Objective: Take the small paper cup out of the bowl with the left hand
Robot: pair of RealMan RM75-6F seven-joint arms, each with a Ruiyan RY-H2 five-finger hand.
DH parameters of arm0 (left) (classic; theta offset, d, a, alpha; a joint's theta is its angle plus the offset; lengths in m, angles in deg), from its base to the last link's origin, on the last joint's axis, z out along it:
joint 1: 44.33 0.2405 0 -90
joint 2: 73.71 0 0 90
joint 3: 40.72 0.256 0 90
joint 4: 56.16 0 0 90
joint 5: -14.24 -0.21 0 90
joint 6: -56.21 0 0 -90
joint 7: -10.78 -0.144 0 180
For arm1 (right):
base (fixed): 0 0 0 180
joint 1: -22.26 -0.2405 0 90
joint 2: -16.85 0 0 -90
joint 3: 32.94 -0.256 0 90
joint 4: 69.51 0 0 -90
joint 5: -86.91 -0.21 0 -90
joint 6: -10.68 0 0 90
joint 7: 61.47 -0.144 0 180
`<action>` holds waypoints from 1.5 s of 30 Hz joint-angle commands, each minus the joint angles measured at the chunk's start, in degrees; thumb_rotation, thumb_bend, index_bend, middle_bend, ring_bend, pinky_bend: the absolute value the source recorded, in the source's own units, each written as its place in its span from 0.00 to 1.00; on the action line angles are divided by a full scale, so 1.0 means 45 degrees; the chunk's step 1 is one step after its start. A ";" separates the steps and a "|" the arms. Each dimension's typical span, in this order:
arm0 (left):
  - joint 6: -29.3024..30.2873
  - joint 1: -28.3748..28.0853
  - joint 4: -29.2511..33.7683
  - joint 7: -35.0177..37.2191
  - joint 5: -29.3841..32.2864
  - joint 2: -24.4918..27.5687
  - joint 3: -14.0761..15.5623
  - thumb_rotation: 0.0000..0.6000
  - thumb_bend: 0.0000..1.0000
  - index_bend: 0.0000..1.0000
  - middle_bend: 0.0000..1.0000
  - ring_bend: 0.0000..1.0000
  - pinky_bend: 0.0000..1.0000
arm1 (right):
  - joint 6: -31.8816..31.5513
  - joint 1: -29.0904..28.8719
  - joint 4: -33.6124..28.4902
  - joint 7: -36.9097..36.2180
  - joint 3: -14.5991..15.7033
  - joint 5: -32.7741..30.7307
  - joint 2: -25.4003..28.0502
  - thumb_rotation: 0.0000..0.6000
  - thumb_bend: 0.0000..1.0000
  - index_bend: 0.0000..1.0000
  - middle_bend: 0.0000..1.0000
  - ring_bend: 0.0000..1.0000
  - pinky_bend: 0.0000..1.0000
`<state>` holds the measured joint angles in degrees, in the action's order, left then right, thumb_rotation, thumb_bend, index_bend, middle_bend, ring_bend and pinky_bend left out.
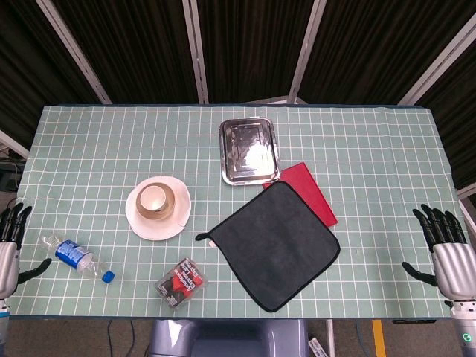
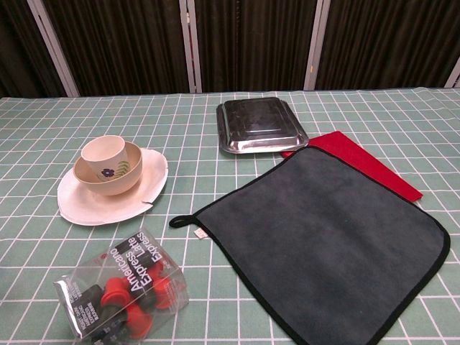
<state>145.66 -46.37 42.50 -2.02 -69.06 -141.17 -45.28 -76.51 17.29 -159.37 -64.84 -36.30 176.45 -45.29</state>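
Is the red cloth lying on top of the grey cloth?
No, the grey cloth overlaps the red cloth, covering part of it.

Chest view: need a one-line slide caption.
Small paper cup sits upright in the bowl on a white plate; neither hand in frame.

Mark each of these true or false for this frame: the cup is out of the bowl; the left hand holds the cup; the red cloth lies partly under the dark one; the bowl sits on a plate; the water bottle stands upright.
1. The small paper cup is out of the bowl. False: it sits inside it.
2. The left hand holds the cup. False: it is open at the table's edge.
3. The red cloth lies partly under the dark cloth. True.
4. The bowl sits on a white plate. True.
5. The water bottle stands upright. False: it lies on its side.
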 commanded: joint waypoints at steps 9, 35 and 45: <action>-0.2155 -0.2150 -0.0368 -0.1305 0.0623 -0.1120 -0.1175 1.00 0.16 0.36 0.00 0.00 0.00 | -0.0020 0.0028 -0.0032 -0.0496 -0.0020 -0.0013 0.0176 1.00 0.03 0.04 0.00 0.00 0.00; -0.5879 -0.6236 -0.3162 -0.3926 0.3815 -0.4641 -0.2146 1.00 0.29 0.53 0.00 0.00 0.00 | -0.0053 0.0071 0.0005 -0.1562 -0.0220 -0.0277 0.0489 1.00 0.03 0.04 0.00 0.00 0.00; -0.6408 -0.7062 -0.4081 -0.4509 0.4637 -0.5464 -0.2044 1.00 0.33 0.54 0.00 0.00 0.00 | -0.0059 0.0086 0.0003 -0.1887 -0.0250 -0.0295 0.0590 1.00 0.03 0.04 0.00 0.00 0.00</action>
<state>117.50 -77.58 24.87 -21.61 -49.00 -165.11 -54.69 -76.76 17.67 -159.34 -73.26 -37.41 175.10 -42.67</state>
